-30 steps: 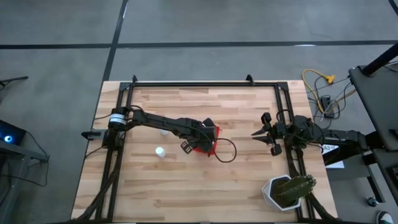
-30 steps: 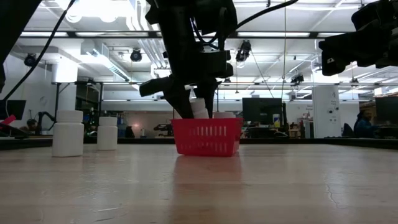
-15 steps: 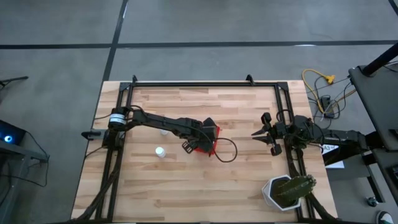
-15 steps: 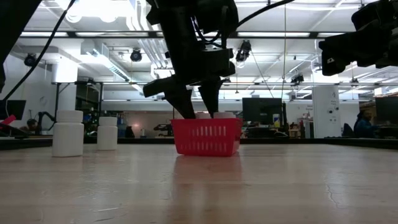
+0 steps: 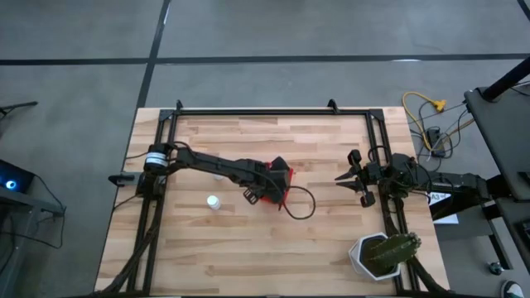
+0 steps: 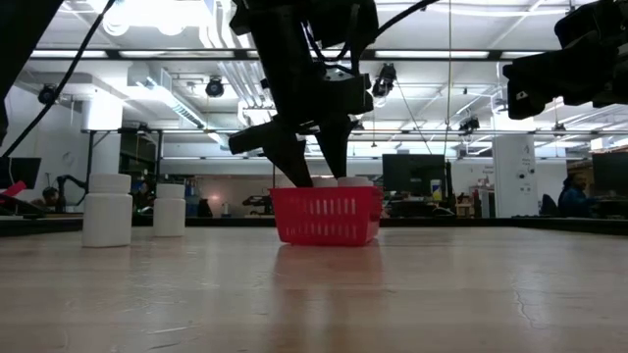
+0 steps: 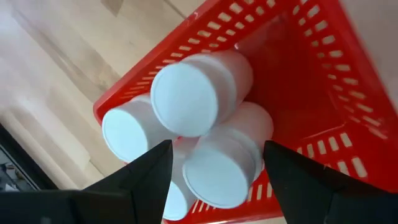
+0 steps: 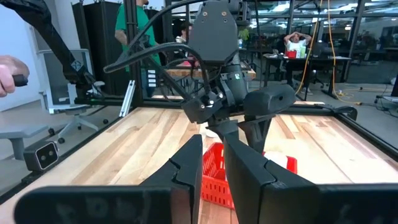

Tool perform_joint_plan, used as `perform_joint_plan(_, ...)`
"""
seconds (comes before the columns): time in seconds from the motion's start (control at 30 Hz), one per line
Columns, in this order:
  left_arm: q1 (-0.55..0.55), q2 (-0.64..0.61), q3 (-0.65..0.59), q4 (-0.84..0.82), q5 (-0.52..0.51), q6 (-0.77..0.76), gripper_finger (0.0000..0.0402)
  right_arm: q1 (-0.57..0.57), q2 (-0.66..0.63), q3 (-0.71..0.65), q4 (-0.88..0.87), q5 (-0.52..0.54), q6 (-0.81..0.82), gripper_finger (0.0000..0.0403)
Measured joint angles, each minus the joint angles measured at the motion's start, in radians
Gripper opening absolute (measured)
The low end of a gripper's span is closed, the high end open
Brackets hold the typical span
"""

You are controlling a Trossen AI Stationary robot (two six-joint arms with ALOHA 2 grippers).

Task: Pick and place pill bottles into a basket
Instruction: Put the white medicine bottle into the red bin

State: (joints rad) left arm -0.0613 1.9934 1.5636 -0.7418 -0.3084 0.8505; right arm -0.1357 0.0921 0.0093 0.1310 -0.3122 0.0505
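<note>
The red basket (image 6: 329,218) stands near the table's middle, and several white pill bottles (image 7: 199,93) lie heaped inside it. My left gripper (image 6: 316,176) hangs just above the basket's open top, slanting down. It is open, with one finger on either side of the heap (image 7: 227,165) and touching none of it. Two more bottles stand upright on the table to the left, one in the open (image 5: 214,201) and one half under the left arm (image 5: 218,175). My right gripper (image 5: 341,178) waits shut and level at the table's right edge.
A white pot with a green plant (image 5: 381,255) stands at the table's near right corner. A black cable loop (image 5: 300,201) lies just right of the basket. A dark metal frame (image 5: 273,110) runs along the far and side edges. People show in the room behind.
My left gripper has let go of a pill bottle that it held above the basket. The bottle has dropped among the others in the basket. The gripper has stayed above the basket, tipping slightly.
</note>
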Motion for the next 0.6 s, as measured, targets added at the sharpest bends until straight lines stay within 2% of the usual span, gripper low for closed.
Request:
perform_joint_plan(0.27, -0.030, -0.001, 0.005, 0.000, -0.049, -0.007, 0.0233, 0.000, 0.000, 0.000, 0.000, 0.000, 0.000, 0.0059)
perform_joint_plan(0.6, -0.078, -0.018, 0.002, -0.005, -0.286, -0.079, 0.0233, 0.000, 0.000, 0.000, 0.000, 0.000, 0.000, 0.0059)
